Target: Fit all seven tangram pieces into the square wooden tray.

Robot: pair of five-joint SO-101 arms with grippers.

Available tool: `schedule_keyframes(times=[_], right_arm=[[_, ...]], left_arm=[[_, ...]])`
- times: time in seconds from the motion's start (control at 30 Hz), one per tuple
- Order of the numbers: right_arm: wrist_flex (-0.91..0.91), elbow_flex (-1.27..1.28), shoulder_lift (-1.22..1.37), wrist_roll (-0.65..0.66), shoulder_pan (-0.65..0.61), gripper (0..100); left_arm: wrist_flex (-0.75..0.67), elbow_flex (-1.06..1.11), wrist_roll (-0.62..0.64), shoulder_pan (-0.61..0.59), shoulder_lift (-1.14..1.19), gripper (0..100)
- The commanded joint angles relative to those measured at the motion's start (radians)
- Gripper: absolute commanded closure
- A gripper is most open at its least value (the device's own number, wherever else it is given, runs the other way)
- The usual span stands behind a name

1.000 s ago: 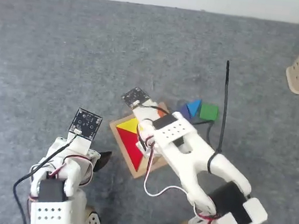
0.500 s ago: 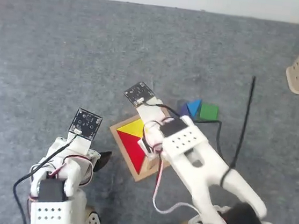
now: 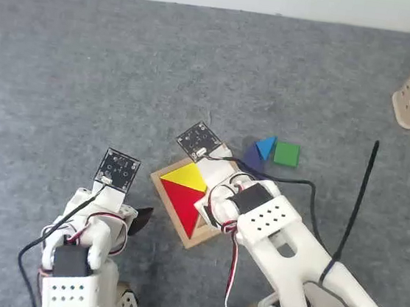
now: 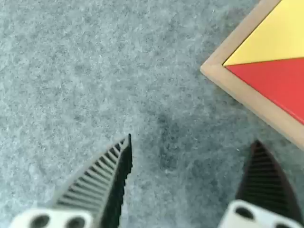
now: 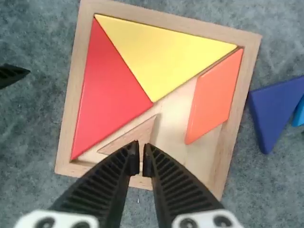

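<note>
- My right tool point(image 5: 140, 145) is clenched on nothing, its tips over the inside of the tray point(image 5: 171, 24), at a wood-coloured triangle point(image 5: 134, 136).
- Inside the tray: red triangle point(image 5: 102, 95), yellow triangle point(image 5: 161, 57), orange parallelogram point(image 5: 213, 97).
- Dark blue triangle point(image 5: 270, 111), light blue triangle point(image 3: 266, 147) and green square point(image 3: 287, 154) sit clustered on the counter point(image 3: 90, 59) just beside the tray.
- My left tool point(image 4: 192, 142) hangs released over the counter, near a tray corner.
</note>
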Motion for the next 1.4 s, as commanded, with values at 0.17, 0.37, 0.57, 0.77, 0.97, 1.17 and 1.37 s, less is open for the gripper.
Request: schedule_keyframes(times=[0.17,0.37,0.57,0.77,0.97,1.17,1.37], right_arm=[[-0.018,-0.006,0.044,0.114,-0.104,81.0],[-0.021,-0.005,0.047,0.295,-0.116,82.6],[-0.021,0.023,0.056,0.473,-0.119,82.5],[-0.059,0.064,0.056,0.543,-0.119,82.5],[-0.061,0.06,0.056,0.758,-0.119,82.5],[-0.054,0.063,0.056,0.908,-0.12,82.5],[-0.051,0.066,0.056,0.977,-0.202,82.5]], left_arm=[[0.0,-0.005,-0.005,0.005,-0.014,65],[0.0,-0.005,-0.005,0.005,-0.014,65],[0.0,-0.005,-0.005,0.005,-0.014,65],[0.0,-0.005,-0.005,0.005,-0.014,65],[0.0,-0.005,-0.005,0.005,-0.014,65],[0.0,-0.005,-0.005,0.005,-0.014,65],[0.0,-0.005,-0.005,0.005,-0.014,65]])
